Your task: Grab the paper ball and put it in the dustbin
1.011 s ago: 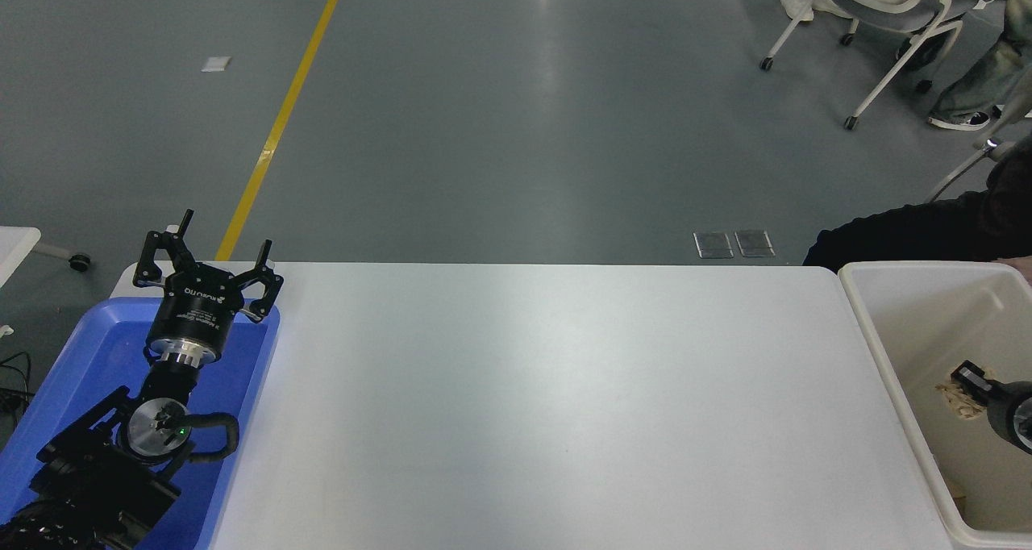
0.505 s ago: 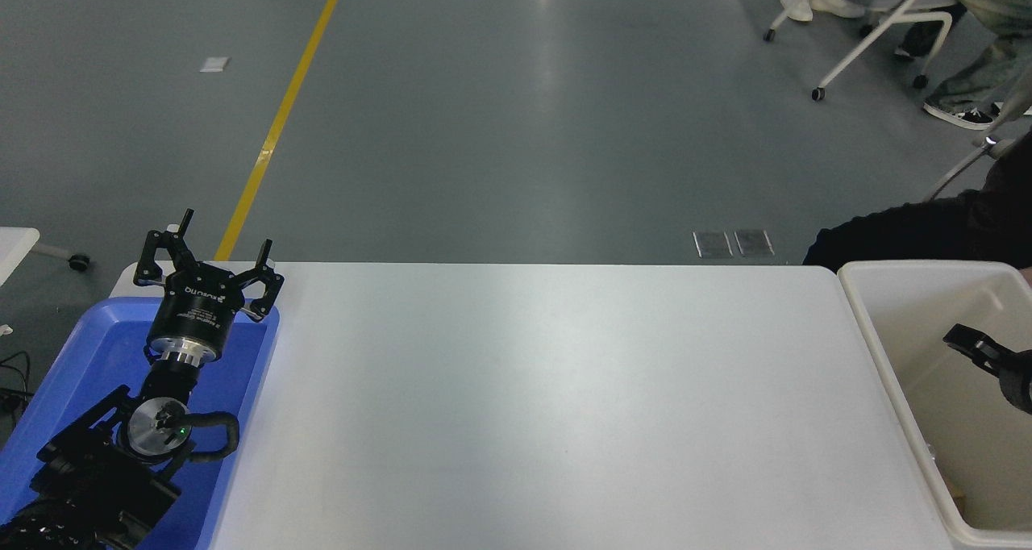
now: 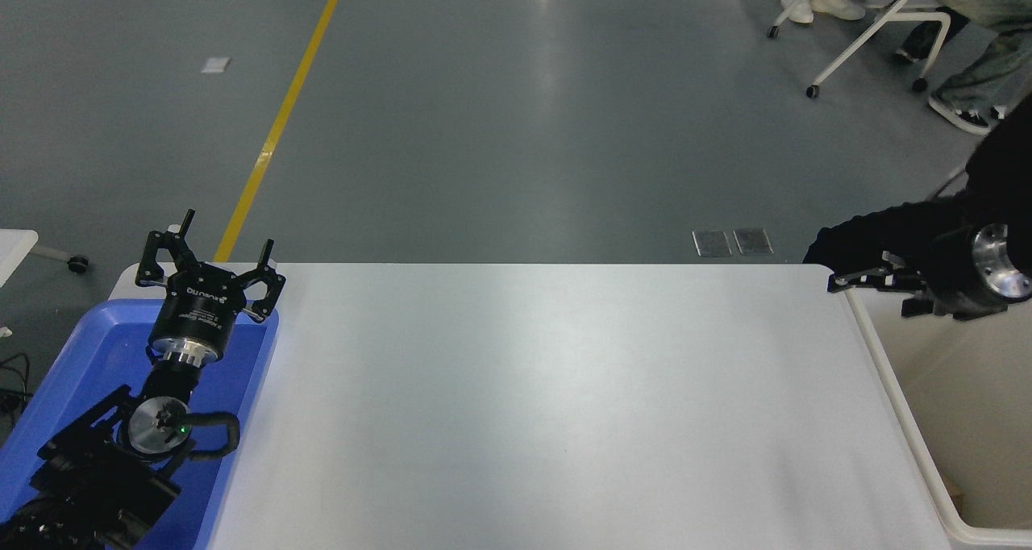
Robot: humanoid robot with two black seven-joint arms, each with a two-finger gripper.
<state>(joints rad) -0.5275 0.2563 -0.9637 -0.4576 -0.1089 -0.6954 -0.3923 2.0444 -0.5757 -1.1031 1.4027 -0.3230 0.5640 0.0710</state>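
My right pincer [image 3: 867,285] hung above the far left corner of the dustbin [image 3: 903,421], pointing left toward the white table [image 3: 524,405]. Its fingers stood apart, and nothing was between them. The pincer was clear of the tub's inside, level with or above the rim.

The paper ball did not show anywhere. It was not on the table, not in my pincer, and not on the stretch of tub wall I could see. Only a small tan fleck [image 3: 956,497] showed low in the dustbin near the picture's bottom right edge. That might have been a piece of paper, but it was too small for me to tell. Most of the tub floor lay outside the view.

With empty fingers over the dustbin and a bare tabletop, I judged the drop most likely made and the task at or near its end. I could not confirm that the ball rested in the tub.

My left pincer [image 3: 208,266] sat parked at the lower left over the blue tray [image 3: 89,348], its fingers spread wide and empty. A person in dark clothing [image 3: 895,231] was just behind the dustbin at the table's far right.
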